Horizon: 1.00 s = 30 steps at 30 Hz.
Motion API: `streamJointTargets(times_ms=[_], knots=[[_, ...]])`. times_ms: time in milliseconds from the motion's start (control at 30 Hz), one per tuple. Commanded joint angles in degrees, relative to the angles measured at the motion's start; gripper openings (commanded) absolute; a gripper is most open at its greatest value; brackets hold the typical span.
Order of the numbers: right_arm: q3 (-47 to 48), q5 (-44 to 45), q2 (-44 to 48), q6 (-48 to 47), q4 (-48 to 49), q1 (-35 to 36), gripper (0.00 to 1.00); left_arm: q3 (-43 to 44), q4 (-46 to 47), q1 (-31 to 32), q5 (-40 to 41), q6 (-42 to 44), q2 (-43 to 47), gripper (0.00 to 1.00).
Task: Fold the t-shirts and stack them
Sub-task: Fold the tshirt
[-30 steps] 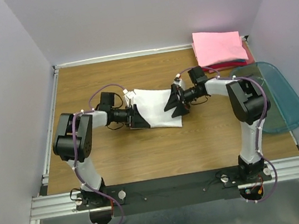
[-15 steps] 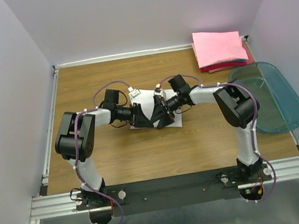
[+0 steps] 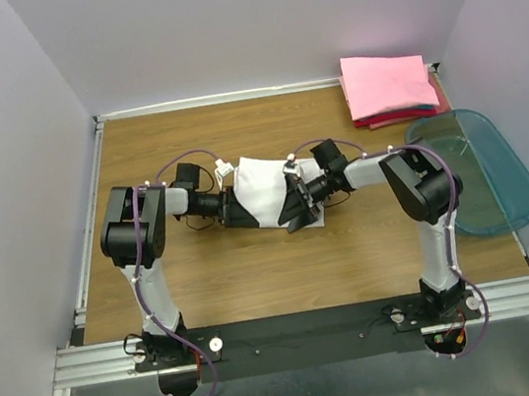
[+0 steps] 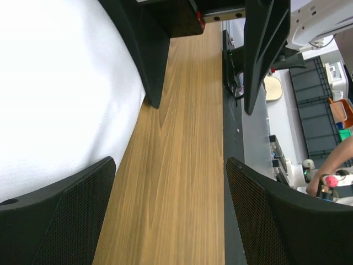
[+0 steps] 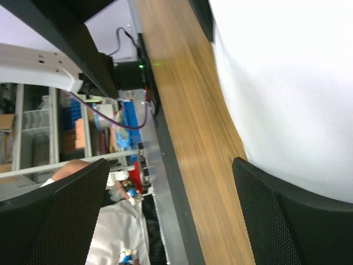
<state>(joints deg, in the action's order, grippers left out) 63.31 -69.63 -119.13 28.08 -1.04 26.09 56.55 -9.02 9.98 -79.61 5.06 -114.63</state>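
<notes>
Item: white t-shirt [image 3: 265, 190], folded to a compact bundle.
Location: middle of the wooden table [image 3: 257, 279], roughly midway between the two arms.
Outline: the exposed cloth runs far-to-near between the claws; both side edges are partly hidden under the grippers, so the true long axis cannot be told.
Left gripper [image 3: 236, 206]: at the shirt's left side, pointing right. Jaws apart, nothing clamped. In its wrist view one finger [image 4: 60, 215] overlaps the cloth's edge, the other stands over bare wood.
Right gripper [image 3: 295, 203]: at the shirt's right side, pointing left, facing its partner. Jaws apart, nothing clamped. Its wrist view shows bare wood in the gap, with cloth beside one finger [image 5: 287, 221].
Arm pose: both arms are bent inward and low, with forearms nearly level and wrists close to the tabletop, mirrored across the shirt.
Key relation: the shirt lies between the claws, each apparently straddling a side edge near its near corner. Neither arm is clearly closer.
Stack: pink folded t-shirt [image 3: 387, 82] on a red garment [image 3: 402, 118], at the far right corner, well apart from the white shirt.
Likely step: closing on the two sides to lift or fold. The stack lies far and right, on the right arm's side.
Other: teal tray [image 3: 500, 173] at the table's right edge.
</notes>
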Motion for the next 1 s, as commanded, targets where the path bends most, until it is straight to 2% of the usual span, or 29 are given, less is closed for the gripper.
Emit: streamJointTargets(times_ms=[0,200,367,467,533,600,700,733,967], knots=[[-2.8,3.0,2.8,-8.7,-10.3,-2.4,1.00,-3.1,-6.0,-2.3,11.2,5.8,-3.3,0.91],[-2.2,9.4,7.2,-20.5,-22.8,-2.6,1.00,-4.3,-4.6,-2.3,11.1,3.5,-2.1,0.91],[-1.2,10.9,6.8,-23.5,-25.5,-4.9,1.00,-3.9,-6.3,-2.2,8.9,3.9,1.0,0.91],[1.5,8.5,7.8,-23.2,-26.9,-6.5,1.00,-0.6,-11.5,-2.1,7.4,6.8,5.6,0.91],[5.4,6.3,9.4,-21.9,-27.2,-7.3,1.00,4.9,-16.1,-2.1,7.1,8.5,7.9,0.91],[10.4,6.2,10.1,-20.6,-27.1,-7.4,1.00,11.0,-16.7,-2.1,7.6,7.5,8.2,0.91],[17.7,8.5,9.2,-20.4,-27.1,-7.5,1.00,16.8,-9.8,-2.1,8.6,0.6,6.2,0.91],[19.4,9.0,7.2,-20.5,-27.0,-8.1,1.00,17.9,-7.5,-2.1,9.6,-3.6,5.3,0.91],[33.2,12.8,-6.6,-19.3,-26.6,-11.0,1.00,26.6,8.1,-3.0,14.1,-16.8,-6.3,0.90]])
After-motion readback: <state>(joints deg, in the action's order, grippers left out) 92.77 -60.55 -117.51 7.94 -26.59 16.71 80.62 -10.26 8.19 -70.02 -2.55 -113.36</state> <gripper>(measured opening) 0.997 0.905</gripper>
